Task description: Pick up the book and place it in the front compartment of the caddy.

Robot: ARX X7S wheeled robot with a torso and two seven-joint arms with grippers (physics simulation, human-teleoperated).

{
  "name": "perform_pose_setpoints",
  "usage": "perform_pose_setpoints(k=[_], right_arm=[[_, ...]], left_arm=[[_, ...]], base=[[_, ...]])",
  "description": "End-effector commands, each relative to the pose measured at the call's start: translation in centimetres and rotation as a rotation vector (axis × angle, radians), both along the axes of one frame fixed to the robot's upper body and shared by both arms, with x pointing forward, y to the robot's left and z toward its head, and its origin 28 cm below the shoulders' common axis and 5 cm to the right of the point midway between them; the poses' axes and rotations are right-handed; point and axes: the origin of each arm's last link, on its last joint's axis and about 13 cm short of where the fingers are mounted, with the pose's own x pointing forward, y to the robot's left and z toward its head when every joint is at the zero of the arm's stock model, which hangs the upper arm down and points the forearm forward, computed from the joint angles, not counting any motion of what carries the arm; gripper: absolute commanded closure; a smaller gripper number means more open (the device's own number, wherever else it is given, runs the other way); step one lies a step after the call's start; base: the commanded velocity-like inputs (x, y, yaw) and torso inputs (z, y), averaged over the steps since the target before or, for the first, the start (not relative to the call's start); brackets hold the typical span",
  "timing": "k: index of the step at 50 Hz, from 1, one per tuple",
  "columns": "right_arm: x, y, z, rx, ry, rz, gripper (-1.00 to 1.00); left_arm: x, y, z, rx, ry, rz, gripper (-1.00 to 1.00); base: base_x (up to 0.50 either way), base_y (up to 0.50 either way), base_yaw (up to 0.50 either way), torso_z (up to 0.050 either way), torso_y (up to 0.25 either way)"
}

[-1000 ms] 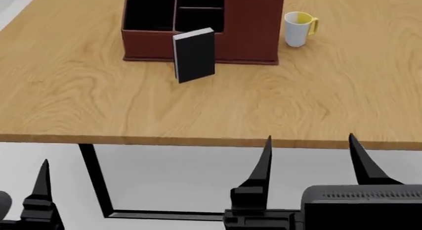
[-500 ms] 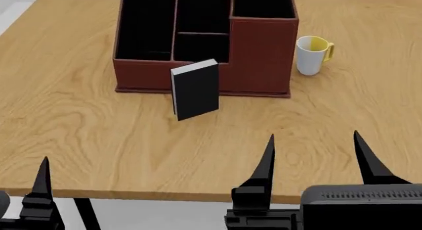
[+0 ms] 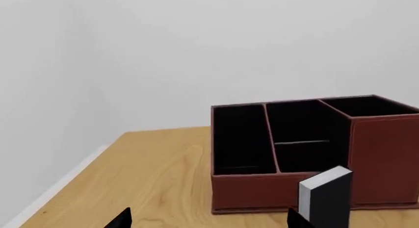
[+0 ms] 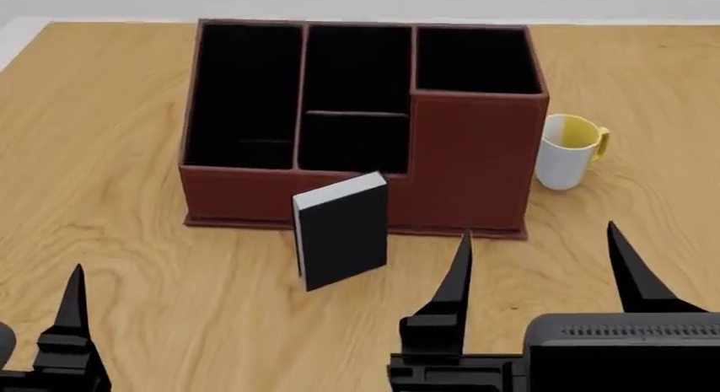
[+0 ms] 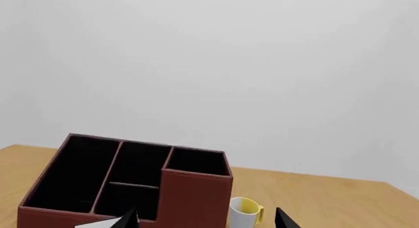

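The book [image 4: 343, 232], thin and black with white page edges, stands upright on the table just in front of the caddy's low front wall. The reddish-brown caddy [image 4: 473, 164] is black inside, and a crossbar splits its middle column; the front compartment [image 4: 351, 143] holds nothing. My right gripper [image 4: 538, 240] is open, near the table's front, to the right of the book and apart from it. Only one finger [image 4: 74, 308] of the left gripper shows in the head view. The left wrist view shows my left gripper [image 3: 208, 215] open, with the book [image 3: 330, 203] and caddy [image 3: 383, 159] ahead.
A white mug [image 4: 566, 160] with a yellow inside stands on the table right of the caddy's tall block. In the right wrist view, the mug [image 5: 246, 213] and the caddy [image 5: 193, 198] lie beyond the open fingers. The wooden table [image 4: 113, 240] spreads to the left.
The head view has advanced over the table: caddy, book and mug look larger and lower in the picture, and the table's front edge is gone from sight. Both grippers keep their places in the view.
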Motion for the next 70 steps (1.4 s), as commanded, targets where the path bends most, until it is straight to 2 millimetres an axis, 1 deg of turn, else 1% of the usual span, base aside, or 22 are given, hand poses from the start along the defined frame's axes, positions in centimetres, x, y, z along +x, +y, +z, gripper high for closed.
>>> perform_pose_setpoints(k=[1,17,54,64,70], right_arm=[[0.0,-0.2,0.1,0.009,-0.002,-0.005,-1.00],[-0.1,-0.2,-0.2,0.019,0.003,-0.010,-1.00],[-0.4,-0.3,-0.1,0.015,-0.020,-0.020,-1.00],[-0.5,-0.5,0.4,0.005,-0.028,-0.021,-1.00],[-1.1,-0.6,1.2,-0.001,-0.026,-0.022,-1.00]], left_arm=[[0.0,-0.1,0.1,-0.002,-0.004,-0.003,-1.00],[-0.2,-0.1,0.0,-0.005,-0.001,-0.006,-1.00],[-0.3,-0.2,0.2,-0.008,-0.004,-0.017,-1.00],[-0.3,-0.3,0.3,-0.001,0.012,-0.041,-1.00],[-0.5,0.0,0.8,0.000,0.048,-0.081,-1.00]], base=[[0.50,0.00,0.00,0.000,0.000],[0.50,0.00,0.00,0.000,0.001],[0.50,0.00,0.00,0.000,0.001],[0.04,0.00,0.00,0.000,0.002],[0.00,0.00,0.00,0.000,0.000]])
